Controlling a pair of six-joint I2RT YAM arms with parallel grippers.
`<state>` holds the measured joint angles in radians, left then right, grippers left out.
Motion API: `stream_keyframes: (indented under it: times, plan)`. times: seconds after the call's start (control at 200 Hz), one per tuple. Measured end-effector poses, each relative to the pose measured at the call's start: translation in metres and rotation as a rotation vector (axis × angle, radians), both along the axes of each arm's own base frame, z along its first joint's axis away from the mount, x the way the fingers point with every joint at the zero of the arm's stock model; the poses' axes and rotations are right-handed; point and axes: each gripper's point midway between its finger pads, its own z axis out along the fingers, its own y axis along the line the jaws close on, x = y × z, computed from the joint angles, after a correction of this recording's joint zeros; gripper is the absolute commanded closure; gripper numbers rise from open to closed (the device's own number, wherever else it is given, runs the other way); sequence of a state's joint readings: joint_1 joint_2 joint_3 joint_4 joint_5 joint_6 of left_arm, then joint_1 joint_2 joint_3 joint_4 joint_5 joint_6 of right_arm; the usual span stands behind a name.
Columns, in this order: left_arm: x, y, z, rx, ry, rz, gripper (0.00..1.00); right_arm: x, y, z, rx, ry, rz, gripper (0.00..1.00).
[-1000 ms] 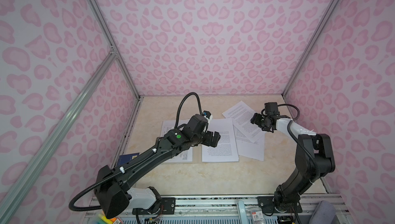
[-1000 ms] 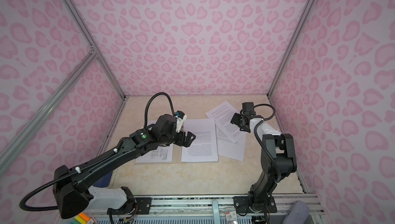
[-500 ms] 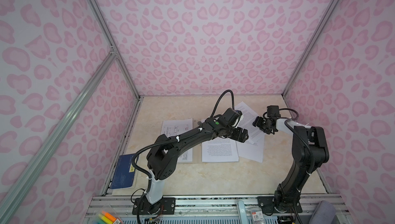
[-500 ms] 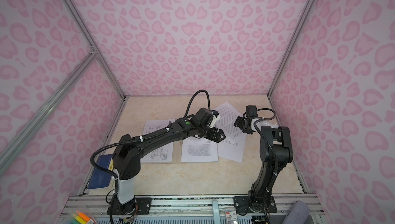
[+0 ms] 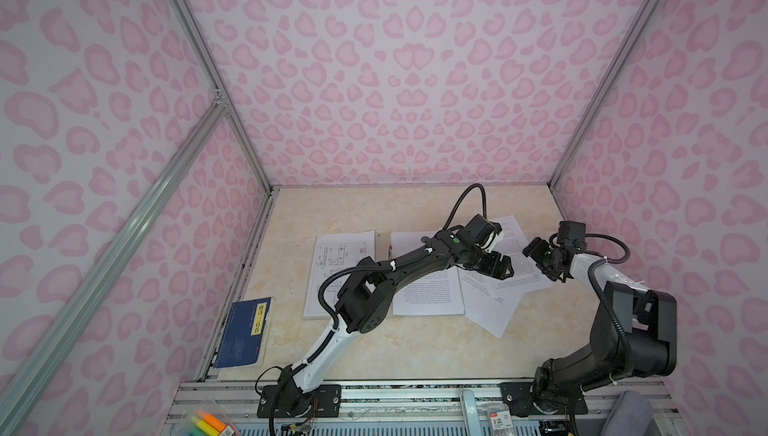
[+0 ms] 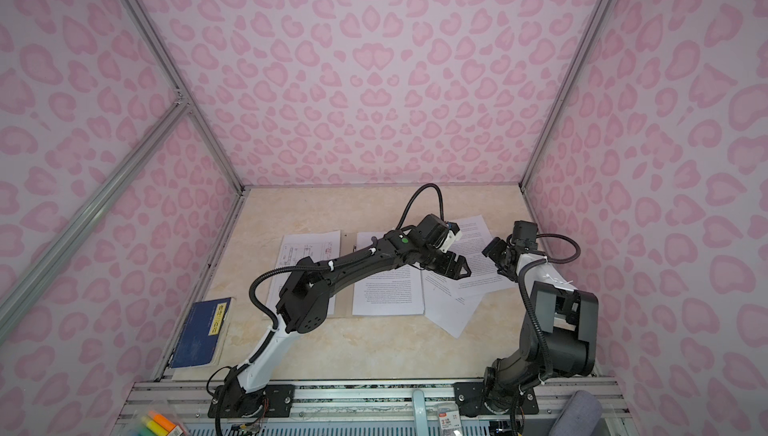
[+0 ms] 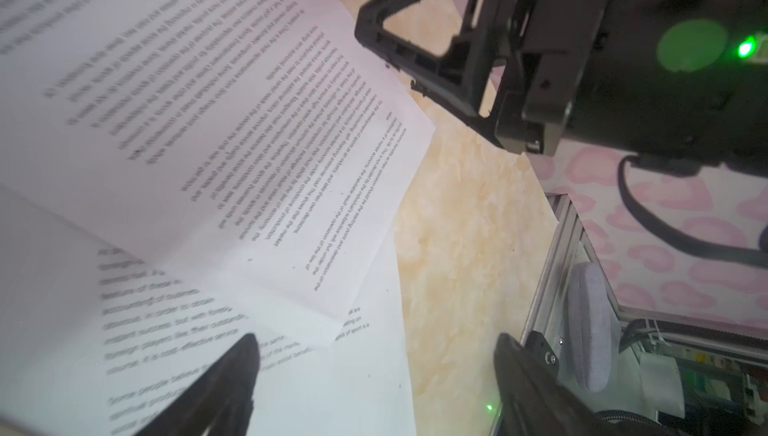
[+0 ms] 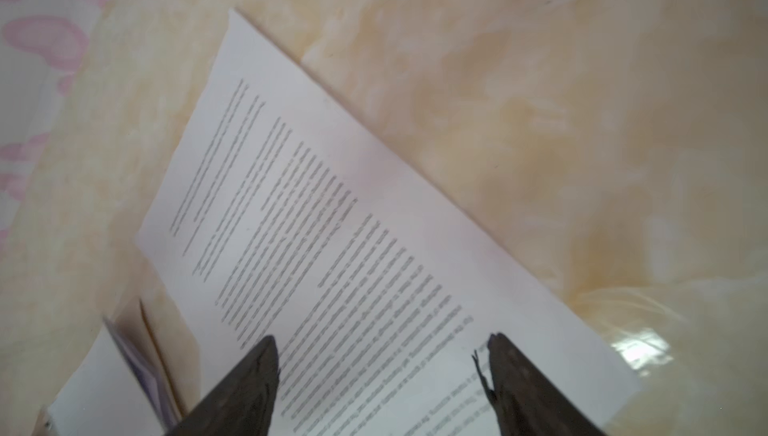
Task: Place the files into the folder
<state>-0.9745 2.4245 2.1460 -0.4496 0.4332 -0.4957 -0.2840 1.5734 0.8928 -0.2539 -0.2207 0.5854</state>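
The folder (image 6: 344, 308) lies open on the counter (image 5: 374, 351), left of centre. 1 drawing sheet (image 5: 338, 272) covers its left leaf and 1 text sheet (image 5: 428, 296) its right leaf. More files (image 5: 486, 309) lie fanned and overlapping on the counter just right of the folder. The left tool (image 5: 508, 267) reaches across above this fan, jaws wide apart with nothing between them. The right tool (image 5: 540, 261) is at the fan's right edge above a printed sheet (image 8: 374, 226), jaws also wide, gripping nothing. A blue book (image 5: 243, 332) lies near left by the wall.
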Motion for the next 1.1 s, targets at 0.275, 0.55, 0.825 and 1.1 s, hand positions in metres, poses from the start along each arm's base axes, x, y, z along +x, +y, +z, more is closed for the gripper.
stream_keyframes:
  times: [0.275,0.55,0.825,1.1]
  plan:
    - [-0.009,-0.015,-0.042,0.017,0.086,-0.028,0.11,-0.01,-0.03,-0.031,0.016,0.068,-0.097,0.19]
    - [-0.005,-0.009,-0.064,0.057,0.106,-0.011,0.11,0.028,-0.025,-0.035,0.078,-0.049,-0.017,0.2]
    - [0.021,0.02,-0.072,0.147,0.022,0.044,0.11,0.01,0.024,-0.025,0.273,-0.152,0.092,0.18]
    - [0.028,0.03,-0.075,0.181,-0.035,0.022,0.11,-0.006,0.052,-0.02,0.425,-0.152,0.121,0.17]
